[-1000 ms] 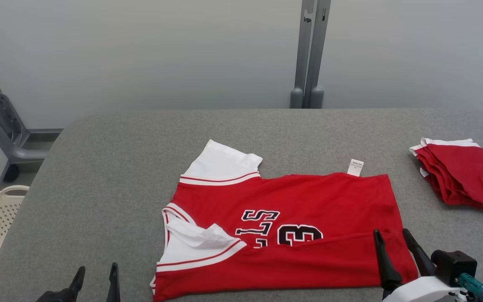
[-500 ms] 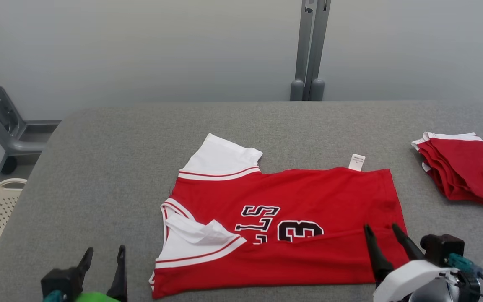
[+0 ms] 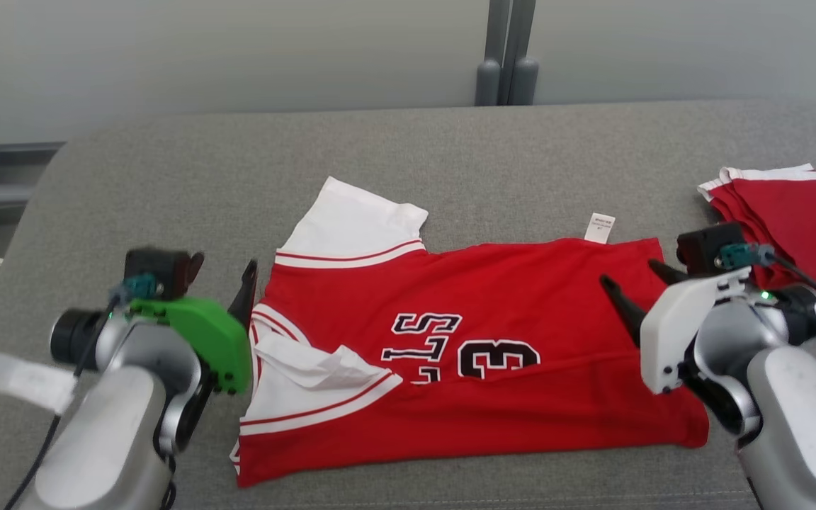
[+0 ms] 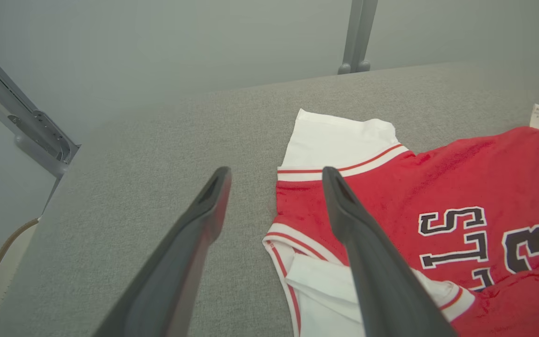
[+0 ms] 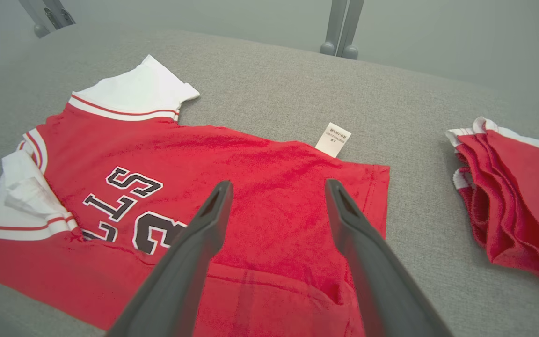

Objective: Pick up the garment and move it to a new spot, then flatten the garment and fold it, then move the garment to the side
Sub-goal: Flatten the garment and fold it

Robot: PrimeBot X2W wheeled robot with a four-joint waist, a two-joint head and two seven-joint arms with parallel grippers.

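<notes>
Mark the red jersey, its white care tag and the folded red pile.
red jersey (image 3: 521, 297), head view, plain red cloth above the number.
care tag (image 3: 599, 228), head view, middle of the white tag.
folded red pile (image 3: 797, 202), head view, red top layer.

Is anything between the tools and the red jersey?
Nothing visible. The left tool and right tool, both open, are at either end of the red jersey; the folded red pile lies apart to the right.
</notes>
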